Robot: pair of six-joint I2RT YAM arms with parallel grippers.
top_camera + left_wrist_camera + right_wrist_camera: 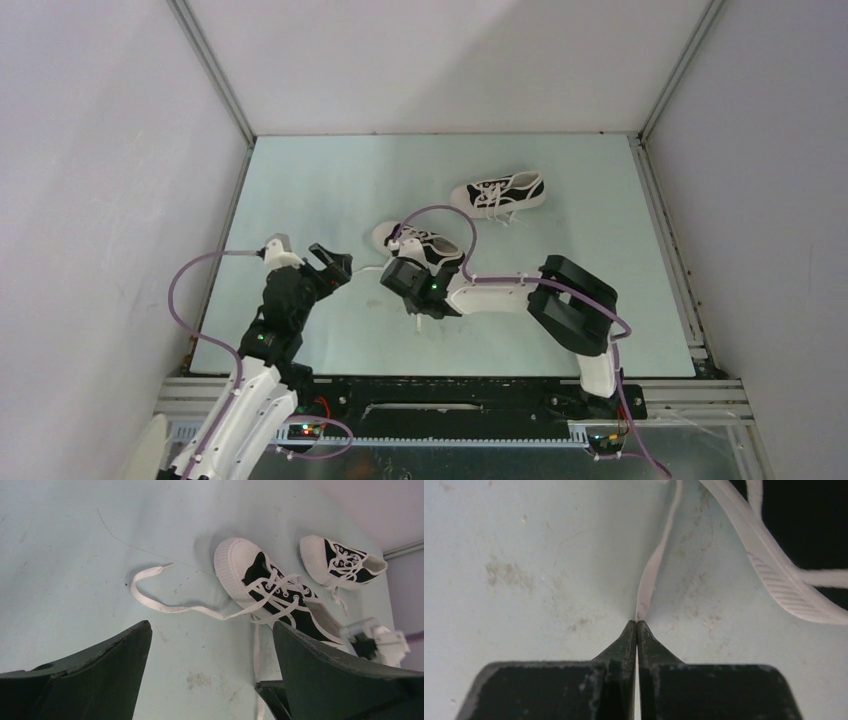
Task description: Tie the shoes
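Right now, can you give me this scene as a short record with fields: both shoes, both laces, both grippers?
near shoe: flat on table, untied
far shoe: beyond the near shoe, apart from it, no gripper on it
loose lace: lying on table, curling away from the near shoe
held lace: pinched at the right gripper's fingertips
left gripper: open, holding nothing
right gripper: shut on held lace

Top camera looks down from high at the near edge over the whole table (330, 190). Right wrist camera hugs its surface; the left, higher, shares both shoes (420, 247) with the top view.
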